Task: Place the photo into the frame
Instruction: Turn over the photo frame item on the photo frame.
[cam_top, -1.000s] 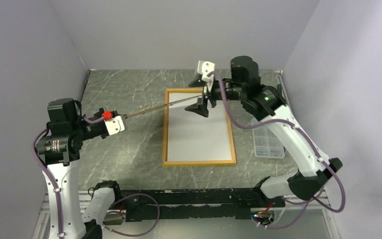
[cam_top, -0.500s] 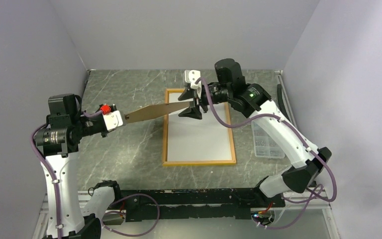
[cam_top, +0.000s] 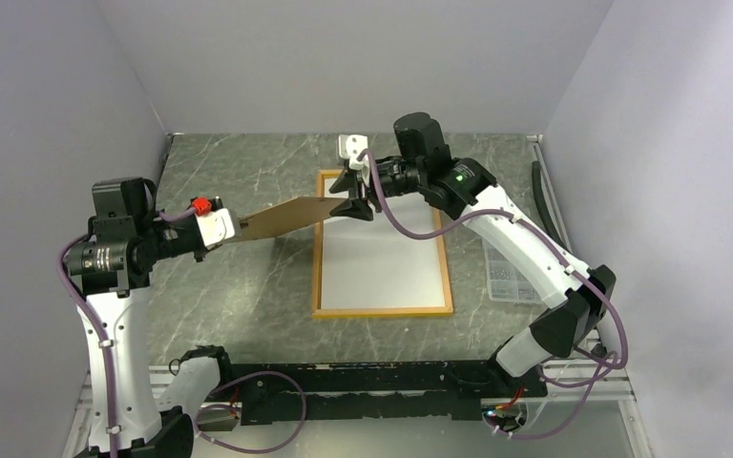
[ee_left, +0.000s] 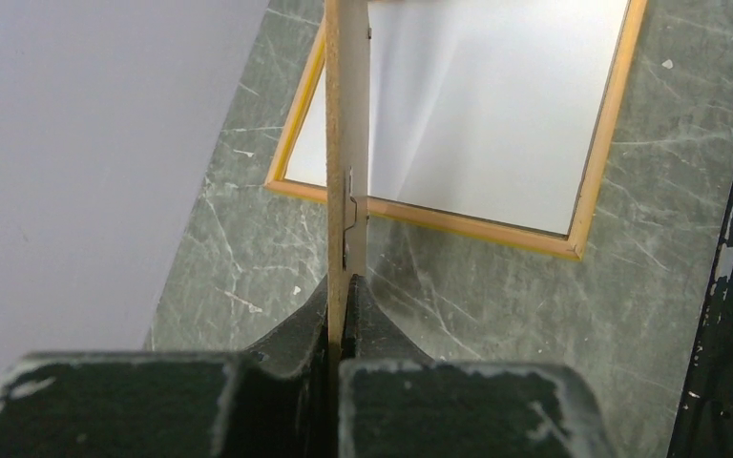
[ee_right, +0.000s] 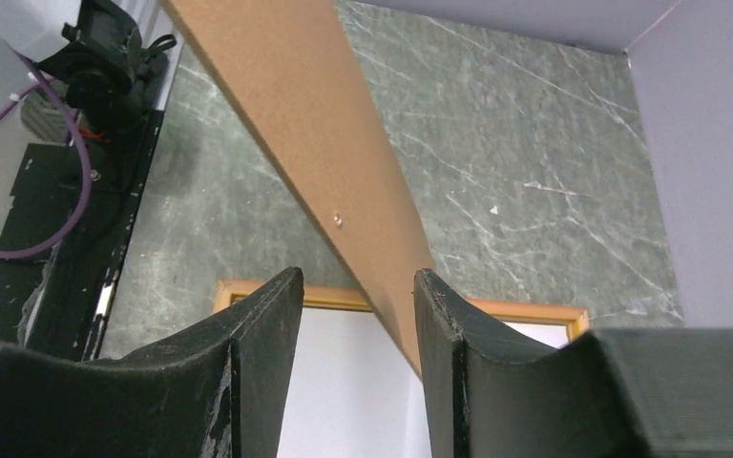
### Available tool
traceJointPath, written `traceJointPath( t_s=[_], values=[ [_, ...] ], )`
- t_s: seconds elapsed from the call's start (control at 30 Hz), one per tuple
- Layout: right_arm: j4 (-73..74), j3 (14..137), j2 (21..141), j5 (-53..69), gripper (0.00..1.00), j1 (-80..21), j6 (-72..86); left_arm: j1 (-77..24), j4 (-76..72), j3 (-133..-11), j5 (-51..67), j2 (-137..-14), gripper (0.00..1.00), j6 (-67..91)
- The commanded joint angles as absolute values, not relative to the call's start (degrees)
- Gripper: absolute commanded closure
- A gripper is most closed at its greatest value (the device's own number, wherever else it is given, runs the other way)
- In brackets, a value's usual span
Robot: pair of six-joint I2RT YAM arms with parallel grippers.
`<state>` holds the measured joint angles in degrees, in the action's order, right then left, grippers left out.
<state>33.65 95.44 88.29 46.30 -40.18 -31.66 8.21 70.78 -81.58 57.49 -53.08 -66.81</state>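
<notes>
The frame (cam_top: 316,258) lies flat on the table, wood-coloured rear side up. A plain white sheet (cam_top: 382,262), which may be the photo's reverse, fills its opening; no print side shows. My left gripper (cam_top: 232,229) is shut on the near end of a brown backing board (cam_top: 286,218) and holds it in the air, slanting toward the frame's far left corner. In the left wrist view the board (ee_left: 346,114) stands edge-on in the left gripper (ee_left: 346,286). My right gripper (cam_top: 351,196) is open at the board's far end. In its wrist view the board (ee_right: 315,124) passes between the spread jaws of the right gripper (ee_right: 358,277), close to the right finger.
A clear plastic box (cam_top: 511,277) of small parts sits right of the frame. A black cable (cam_top: 539,191) runs along the right wall. A black rail (cam_top: 372,382) lines the near table edge. Grey walls close in the left, back and right.
My right gripper has moved left over the frame's far edge. The board has turned from edge-on to showing its brown face, and its far end has swung left.
</notes>
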Motion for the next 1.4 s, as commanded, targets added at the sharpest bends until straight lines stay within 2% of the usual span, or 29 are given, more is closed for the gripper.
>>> traceJointPath(
  t_s=[0.0,0.07,0.23,0.3,0.43,0.47,0.53,0.57,0.6,0.7,0.73,0.77,0.8,0.87,1.0,1.13,1.37],
  values=[
    [24.5,92.8,88.8,44.6,0.49,-40.5,-30.3,8.2,68.4,-84.8,62.9,-52.9,0.97,-68.0],
    [22.6,91.6,89.0,44.6,0.46,-40.4,-29.7,8.2,69.1,-85.5,62.9,-53.2,0.97,-68.5],
    [21.2,90.1,88.5,46.3,0.49,-40.5,-30.8,8.2,69.1,-85.7,62.9,-53.2,0.97,-68.5],
    [21.0,90.3,88.6,46.3,0.59,-40.4,-30.5,8.2,68.4,-85.6,63.0,-53.2,0.97,-67.9],
    [21.1,91.5,89.5,46.2,0.93,-40.5,-29.2,8.2,65.8,-85.7,62.7,-53.3,0.97,-64.9],
    [20.8,91.6,89.6,46.1,0.99,-40.5,-28.7,8.2,64.5,-85.7,62.6,-53.3,0.97,-63.4],
    [19.8,91.8,89.5,46.2,1.0,-40.5,-27.3,8.2,61.3,-85.7,61.9,-53.4,0.97,-60.1],
    [18.7,91.6,89.4,46.2,1.0,-40.5,-26.1,8.2,59.2,-85.6,61.4,-53.3,0.94,-58.3],
    [17.4,91.2,89.1,46.3,1.0,-40.5,-25.0,8.2,57.2,-85.4,60.9,-53.2,0.86,-56.3],
    [10.7,88.6,87.9,45.7,1.0,-40.4,-20.0,8.2,49.5,-83.0,59.1,-51.5,0.55,-51.6],
    [8.5,88.0,87.7,45.5,1.0,-40.4,-18.1,8.2,45.6,-81.0,58.2,-50.6,0.47,-49.3],
    [6.8,87.7,87.8,45.6,1.0,-40.4,-16.0,8.2,42.3,-79.9,57.1,-49.6,0.33,-47.7],
    [5.7,88.0,88.1,45.9,1.0,-40.4,-13.2,8.3,39.1,-79.3,56.1,-49.3,0.23,-46.5],
    [3.7,89.0,88.9,46.2,1.0,-40.3,-9.1,8.2,37.2,-79.9,53.7,-50.2,0.08,-44.2],
    [-3.3,89.7,89.5,43.7,1.0,-40.2,2.1,8.3,33.8,-84.3,45.8,-54.3,0.06,-34.9],
    [-4.2,93.7,89.9,37.9,1.0,-39.0,12.7,8.3,30.5,-89.3,36.2,-58.6,0.06,-28.1],
    [7.6,103.5,94.3,35.6,1.0,-35.0,26.3,8.9,28.7,-99.5,23.7,-66.3,0.06,-17.2]
  ],
)
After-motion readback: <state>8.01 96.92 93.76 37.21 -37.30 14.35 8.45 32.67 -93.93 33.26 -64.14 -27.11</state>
